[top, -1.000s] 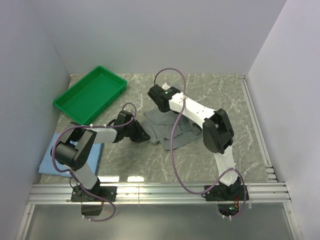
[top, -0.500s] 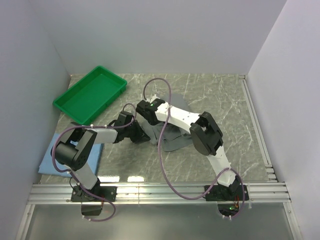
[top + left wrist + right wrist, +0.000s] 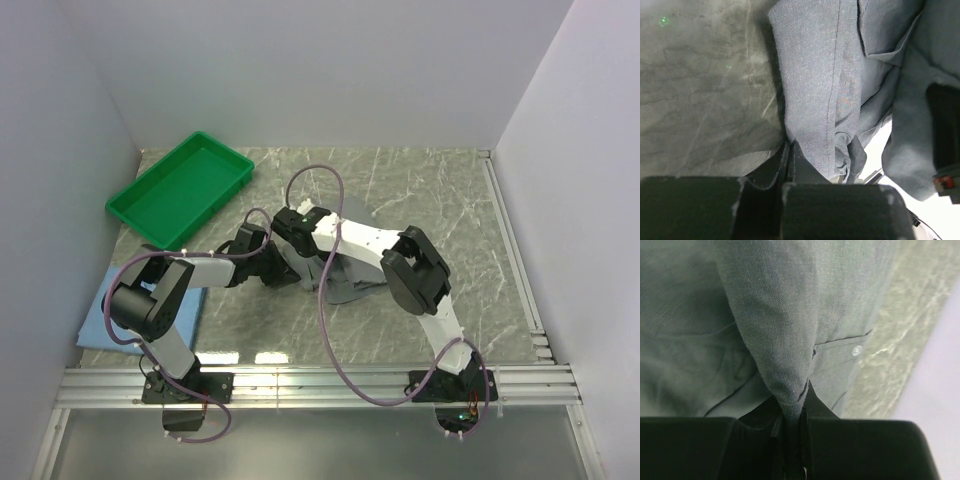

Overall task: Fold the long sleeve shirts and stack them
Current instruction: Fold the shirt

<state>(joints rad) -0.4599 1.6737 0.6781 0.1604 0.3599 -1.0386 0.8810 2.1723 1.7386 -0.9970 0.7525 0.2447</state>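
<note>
Grip status: left gripper (image 3: 787,155) is fully closed on a seamed edge of the plain, collared, button-up cloth grey shirt (image 3: 825,90); in the left wrist view the fold runs straight into the pinch. Right gripper (image 3: 802,405) is nearly closed, with a peaked ridge of the same fabric caught between its fingers and a white button and placket just beside it. From overhead, both grippers sit close together at the left side of the garment. It lies bunched mid-way across the grey-green marbled table (image 3: 450,200), mostly under the right arm. Second garment, the light blue shirt (image 3: 95,320), lies flat at the near left edge beneath the left arm, well apart from the grey one. Green plastic tray (image 3: 185,185) sits at far left, not involved. Handling, my read: thin woven cloth, light and limp with no stiffness, so whatever isn't lifted drapes and drags. A pinch probably takes only a layer or two and can slip if pulled hard. Best holds are seams, hems, collar or cuffs, where stitching is thicker, not mid-panel. Two grips this close give little spread; a clean fold likely needs them at separate corners. Risk: layers bunch and a sleeve gets trapped underneath. Fold not done, stack not started.
</note>
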